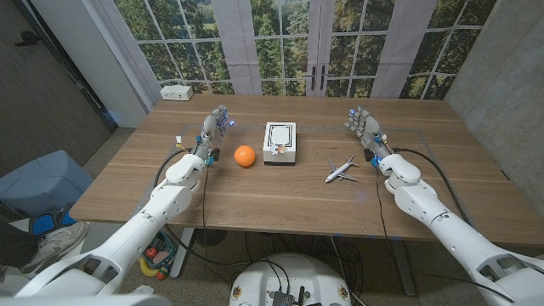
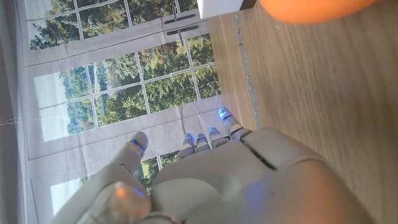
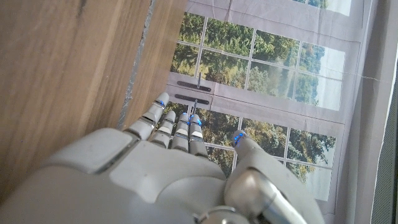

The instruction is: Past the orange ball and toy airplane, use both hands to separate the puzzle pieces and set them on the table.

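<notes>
Puzzle pieces (image 1: 280, 141) remain joined as one white block near the table's middle, untouched, with neither hand in contact.

Nearest the robot: the toy airplane (image 1: 341, 169) lies on the wooden table (image 1: 255, 204), toward the right arm. Next out, the orange ball (image 1: 245, 155) sits just beside the block on its left side. The left hand (image 1: 214, 127) stands raised left of the ball; the right hand (image 1: 364, 126) stands raised beyond the airplane. Both hold nothing, fingers extended and apart.

Risks, as judged: the left hand must reach inward close by the ball, and a brush of the forearm or fingers would set it rolling, possibly off the table. The right arm could sweep the airplane likewise. An uneven two-handed grip may drag the block rather than part it.

View differences: the left wrist view shows the ball (image 2: 311, 9) and a corner of the block (image 2: 221, 6) ahead of its fingers (image 2: 224, 118); the right wrist view offers bare wood and windows beyond its fingers (image 3: 160, 102). The head view gives the overall layout.
</notes>
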Controlling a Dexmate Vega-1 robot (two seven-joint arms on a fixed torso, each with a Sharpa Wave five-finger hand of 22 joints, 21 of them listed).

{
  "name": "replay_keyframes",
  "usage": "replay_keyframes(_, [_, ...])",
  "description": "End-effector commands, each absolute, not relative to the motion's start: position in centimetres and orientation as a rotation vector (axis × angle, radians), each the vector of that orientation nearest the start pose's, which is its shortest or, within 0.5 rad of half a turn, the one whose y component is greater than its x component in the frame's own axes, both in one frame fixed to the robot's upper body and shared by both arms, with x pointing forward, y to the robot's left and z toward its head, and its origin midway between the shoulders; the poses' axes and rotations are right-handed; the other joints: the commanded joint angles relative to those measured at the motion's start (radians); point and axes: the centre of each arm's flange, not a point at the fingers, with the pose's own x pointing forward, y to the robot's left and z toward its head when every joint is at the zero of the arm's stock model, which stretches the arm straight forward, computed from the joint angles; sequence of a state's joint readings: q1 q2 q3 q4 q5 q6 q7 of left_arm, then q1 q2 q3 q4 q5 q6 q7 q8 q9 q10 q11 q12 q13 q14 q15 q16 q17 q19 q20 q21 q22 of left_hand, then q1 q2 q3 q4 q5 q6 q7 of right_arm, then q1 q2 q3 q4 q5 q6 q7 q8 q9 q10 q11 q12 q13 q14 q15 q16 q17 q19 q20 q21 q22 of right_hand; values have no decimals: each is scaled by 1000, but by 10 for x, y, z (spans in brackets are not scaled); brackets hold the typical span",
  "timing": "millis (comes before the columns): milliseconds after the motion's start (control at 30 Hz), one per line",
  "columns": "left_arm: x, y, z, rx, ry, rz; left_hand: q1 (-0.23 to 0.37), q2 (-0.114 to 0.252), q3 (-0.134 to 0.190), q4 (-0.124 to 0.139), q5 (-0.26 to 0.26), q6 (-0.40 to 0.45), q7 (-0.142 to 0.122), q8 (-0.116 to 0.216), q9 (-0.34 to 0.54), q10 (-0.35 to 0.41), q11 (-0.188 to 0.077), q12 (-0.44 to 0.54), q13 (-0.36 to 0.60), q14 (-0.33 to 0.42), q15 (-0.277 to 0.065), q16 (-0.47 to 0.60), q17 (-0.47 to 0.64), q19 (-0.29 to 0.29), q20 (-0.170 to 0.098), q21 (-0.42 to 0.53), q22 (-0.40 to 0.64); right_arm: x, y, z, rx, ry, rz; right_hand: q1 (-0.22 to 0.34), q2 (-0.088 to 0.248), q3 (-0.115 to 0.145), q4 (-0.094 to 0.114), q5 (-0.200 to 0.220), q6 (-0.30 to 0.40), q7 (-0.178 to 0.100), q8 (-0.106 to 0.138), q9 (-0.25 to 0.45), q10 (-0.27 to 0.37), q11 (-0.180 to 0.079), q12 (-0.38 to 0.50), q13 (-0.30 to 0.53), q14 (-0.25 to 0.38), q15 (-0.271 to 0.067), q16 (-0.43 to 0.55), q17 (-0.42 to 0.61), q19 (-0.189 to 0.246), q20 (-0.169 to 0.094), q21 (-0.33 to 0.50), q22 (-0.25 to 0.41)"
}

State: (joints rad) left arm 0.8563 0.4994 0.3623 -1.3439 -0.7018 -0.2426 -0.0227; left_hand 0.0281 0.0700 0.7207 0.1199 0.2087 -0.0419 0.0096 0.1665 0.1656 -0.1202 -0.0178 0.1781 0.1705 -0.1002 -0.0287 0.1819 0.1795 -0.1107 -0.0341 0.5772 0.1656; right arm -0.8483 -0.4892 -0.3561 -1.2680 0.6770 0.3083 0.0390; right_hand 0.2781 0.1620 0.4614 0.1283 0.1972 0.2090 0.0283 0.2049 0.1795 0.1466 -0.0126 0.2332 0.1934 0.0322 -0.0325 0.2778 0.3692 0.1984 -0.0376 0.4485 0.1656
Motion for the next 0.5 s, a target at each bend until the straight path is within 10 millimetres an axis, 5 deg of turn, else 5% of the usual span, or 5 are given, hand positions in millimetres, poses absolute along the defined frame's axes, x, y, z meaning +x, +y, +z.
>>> replay_keyframes(33, [645, 268, -26, -159, -541, -240, 2, 77, 9, -1, 8, -10, 3, 6, 5, -7, 4, 9, 5, -3, 5, 8, 3, 1, -22, 6, 1, 665, -303, -48, 144, -579, 179, -2, 17, 7, -2, 3, 9, 2, 5, 2, 9, 4, 4, 3, 3, -47, 6, 3, 9, -46, 3, 2])
replay_keyframes(233, [645, 269, -24, -83, -570, -194, 16, 74, 14, -23, 14, 9, -1, 16, 5, 22, 1, 19, 5, 20, 2, 11, -5, 27, -12, 1, 1, 665, -302, -49, 142, -576, 174, 1, 14, 8, -9, 2, 12, 5, 4, 2, 12, 4, 3, 4, 6, -42, 6, 1, 10, -44, -1, 2])
replay_keyframes(500, [642, 270, -25, 65, -607, -141, 49, 63, 23, -86, 16, 77, -23, 30, 6, 89, -2, 32, 5, 73, 6, 12, -12, 82, 6, -9, 3, 661, -299, -54, 147, -577, 158, 7, 10, 9, -23, 0, 18, 11, 3, 2, 21, 6, 2, 4, 10, -32, 5, -3, 14, -37, -5, 2])
